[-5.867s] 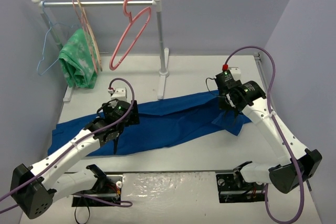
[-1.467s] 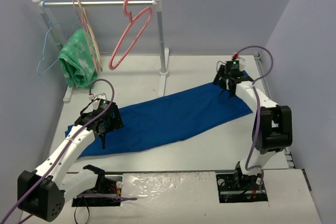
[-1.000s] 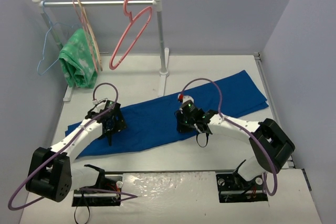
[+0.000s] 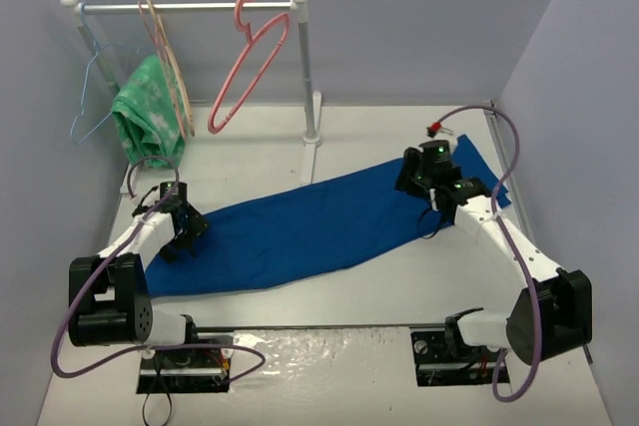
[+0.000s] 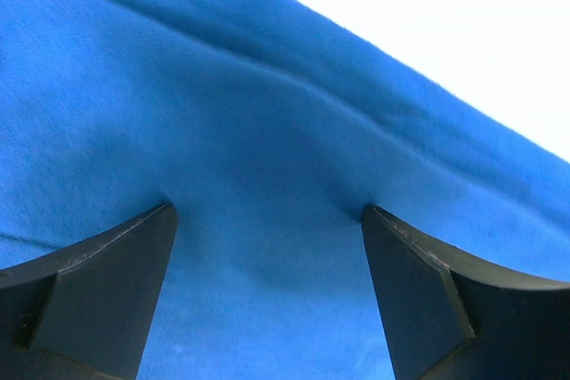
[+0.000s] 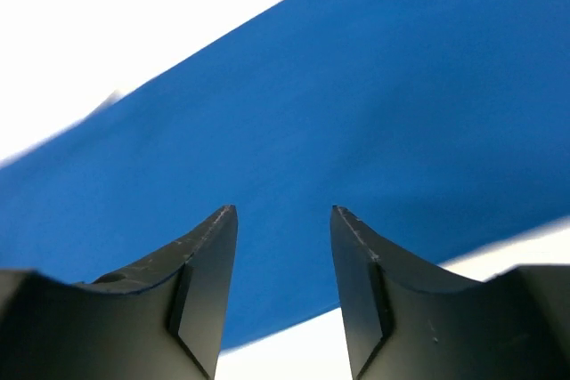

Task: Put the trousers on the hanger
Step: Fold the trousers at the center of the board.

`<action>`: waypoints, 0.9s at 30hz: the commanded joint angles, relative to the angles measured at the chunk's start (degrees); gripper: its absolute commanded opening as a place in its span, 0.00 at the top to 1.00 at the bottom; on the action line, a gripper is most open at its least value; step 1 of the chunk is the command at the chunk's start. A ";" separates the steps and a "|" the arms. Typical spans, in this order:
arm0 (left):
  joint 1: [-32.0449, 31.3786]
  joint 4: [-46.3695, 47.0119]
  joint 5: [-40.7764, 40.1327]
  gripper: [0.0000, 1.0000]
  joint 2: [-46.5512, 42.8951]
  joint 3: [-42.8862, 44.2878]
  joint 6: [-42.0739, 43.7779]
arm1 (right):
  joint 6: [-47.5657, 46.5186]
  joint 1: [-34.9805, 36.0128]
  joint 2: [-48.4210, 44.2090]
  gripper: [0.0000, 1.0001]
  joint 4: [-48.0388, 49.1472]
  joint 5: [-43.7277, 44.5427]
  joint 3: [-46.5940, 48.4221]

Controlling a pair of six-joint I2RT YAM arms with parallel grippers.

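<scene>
From above, the trousers (image 4: 300,231) were seen spread slantwise over the counter (image 4: 399,286), well apart from the hanger (image 4: 245,62) hung on the rail (image 4: 190,7), with the left claw (image 4: 183,236) at their left end and the right claw (image 4: 427,197) near their right end. In the left wrist view, that claw was spread wide, its fingers (image 5: 107,255) pressed into the blue cloth, nothing gripped. In the right wrist view, the claw was narrowly parted over the cloth, nothing held.

The trousers (image 4: 300,231) lie flat (left gripper (image 4: 181,235) and right gripper (image 4: 425,190) at either end); the hanger (image 4: 245,62) hangs on the rail (image 4: 200,6).
</scene>
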 commanded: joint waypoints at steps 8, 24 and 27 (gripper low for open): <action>-8.88 -0.08 -0.56 0.17 -10.03 9.09 7.24 | 0.10 -17.82 12.30 0.48 4.10 6.10 4.18; -20.51 -12.02 -5.98 0.11 -16.61 18.63 20.53 | -0.84 -3.73 30.81 0.44 0.10 8.31 1.87; -20.43 -13.64 -7.33 0.10 -17.56 20.32 23.55 | 0.35 -1.61 27.14 0.43 -1.23 9.56 -1.68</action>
